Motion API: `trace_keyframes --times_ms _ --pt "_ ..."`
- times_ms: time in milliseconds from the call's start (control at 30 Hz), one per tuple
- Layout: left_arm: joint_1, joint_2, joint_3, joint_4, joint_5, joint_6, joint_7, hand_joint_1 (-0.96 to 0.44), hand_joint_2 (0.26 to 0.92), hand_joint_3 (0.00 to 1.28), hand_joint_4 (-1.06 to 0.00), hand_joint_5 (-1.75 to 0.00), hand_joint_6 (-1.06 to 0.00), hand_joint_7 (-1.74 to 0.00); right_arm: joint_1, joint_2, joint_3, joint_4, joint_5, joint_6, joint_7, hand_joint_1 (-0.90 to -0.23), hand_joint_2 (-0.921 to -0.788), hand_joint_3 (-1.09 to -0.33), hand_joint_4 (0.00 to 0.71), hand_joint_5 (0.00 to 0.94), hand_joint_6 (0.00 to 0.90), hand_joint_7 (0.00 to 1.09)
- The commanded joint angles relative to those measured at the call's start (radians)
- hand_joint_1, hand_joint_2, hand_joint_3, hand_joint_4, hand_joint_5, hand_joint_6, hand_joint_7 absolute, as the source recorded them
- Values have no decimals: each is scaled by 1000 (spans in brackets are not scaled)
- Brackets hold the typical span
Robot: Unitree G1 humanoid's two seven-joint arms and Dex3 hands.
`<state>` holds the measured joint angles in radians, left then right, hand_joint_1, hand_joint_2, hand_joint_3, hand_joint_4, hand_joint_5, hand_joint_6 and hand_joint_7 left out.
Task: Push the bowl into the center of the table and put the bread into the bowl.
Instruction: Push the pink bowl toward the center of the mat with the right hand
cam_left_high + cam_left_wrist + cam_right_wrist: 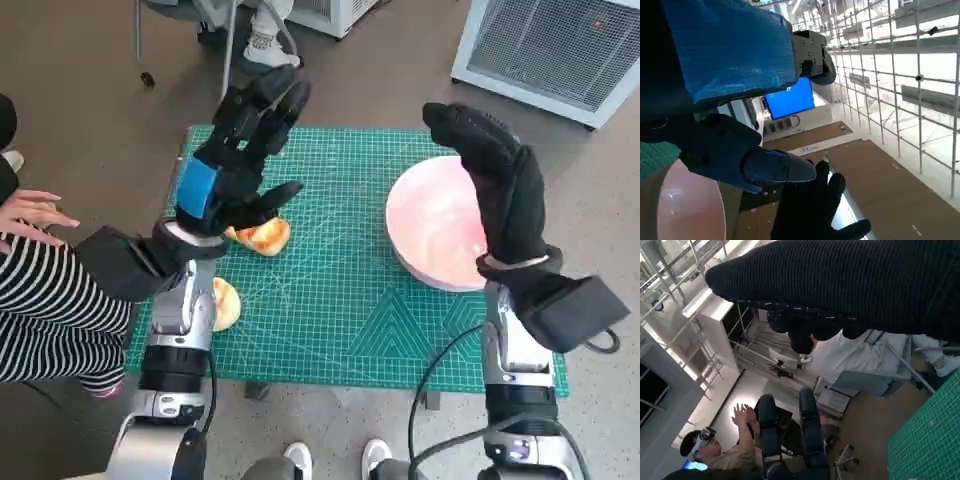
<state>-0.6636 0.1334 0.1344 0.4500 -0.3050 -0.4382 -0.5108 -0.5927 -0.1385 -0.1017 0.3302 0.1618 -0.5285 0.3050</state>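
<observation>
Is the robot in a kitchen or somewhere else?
Probably a lab or workshop, not a kitchen: a green cutting mat covers the table, a metal grid frame stands nearby, and a person wears a headset.

left hand [238, 160]: raised, fingers spread, holding nothing | right hand [497, 185]: raised, fingers extended together, holding nothing

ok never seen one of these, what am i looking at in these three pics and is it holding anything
This is a humanoid robot at a small table covered by a green cutting mat. The head view looks down from its head camera; the other two come from cameras behind each wrist, aimed mostly at the room. Its left hand, black with blue tape, hovers above a golden piece of bread; a second bread piece lies nearer the robot. Its right hand in a black knitted glove is raised over the pale pink round bowl. Neither hand holds anything. A person in striped trousers sits beside the table.
</observation>
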Motion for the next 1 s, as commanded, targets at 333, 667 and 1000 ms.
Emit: trace_keyframes --times_ms 333,667,1000 --pt "18 13 -8 -36 15 12 10 -478 921 218 -181 -32 1 -577 13 1 -2 13 13 14 3 -702 -921 -756 170 1 -1 556" --pt "15 14 -9 -34 21 12 10 -463 921 217 -180 -31 1 -575 11 3 2 14 13 11 7 -694 -921 -760 167 0 -1 554" --pt "18 13 -10 -37 19 14 7 -463 921 216 -180 -30 1 -575 11 -2 -1 17 23 13 19 -696 -921 -761 166 0 -1 553"
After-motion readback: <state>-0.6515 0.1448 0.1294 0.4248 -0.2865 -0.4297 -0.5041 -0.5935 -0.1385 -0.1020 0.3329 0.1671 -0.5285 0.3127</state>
